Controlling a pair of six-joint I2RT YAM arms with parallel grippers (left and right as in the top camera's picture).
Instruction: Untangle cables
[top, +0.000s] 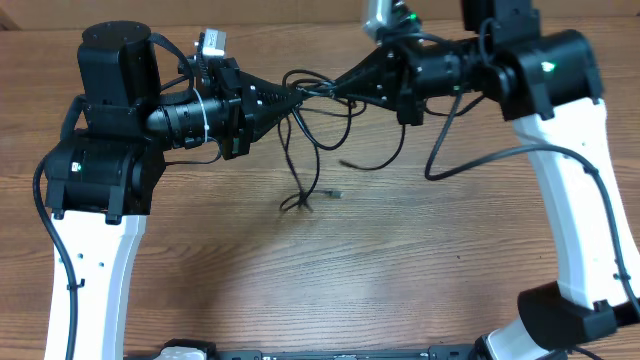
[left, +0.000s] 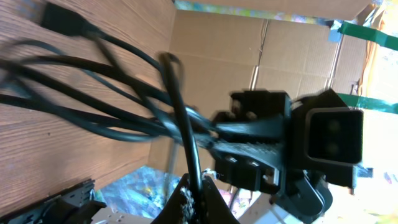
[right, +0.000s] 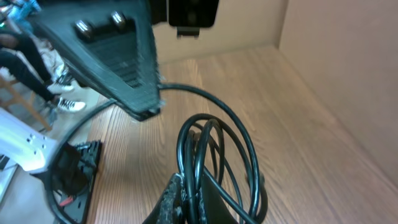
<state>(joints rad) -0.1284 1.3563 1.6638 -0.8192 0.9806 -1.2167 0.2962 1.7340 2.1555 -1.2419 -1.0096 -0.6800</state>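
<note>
Overhead, left end effector (top: 297, 98) and right end effector (top: 336, 92) grip cables (top: 298, 199), crossings unreadable.

The overhead camera looks straight down on the table (top: 400, 270) from well above, the arms (top: 90, 260) rising from the bottom edge and the left gripper (top: 298, 95) and right gripper (top: 335, 92) nearly tip to tip near the top centre. The left wrist camera sits close behind its own fingers (left: 186, 200), rolled so that the table stands at the picture's left, and faces the right gripper before a cardboard wall (left: 211, 43); the right wrist camera, as close, looks over its fingers (right: 173, 199) along the table at the left gripper. All three views share the cables (top: 300, 197) bunched between the two tips.
</note>
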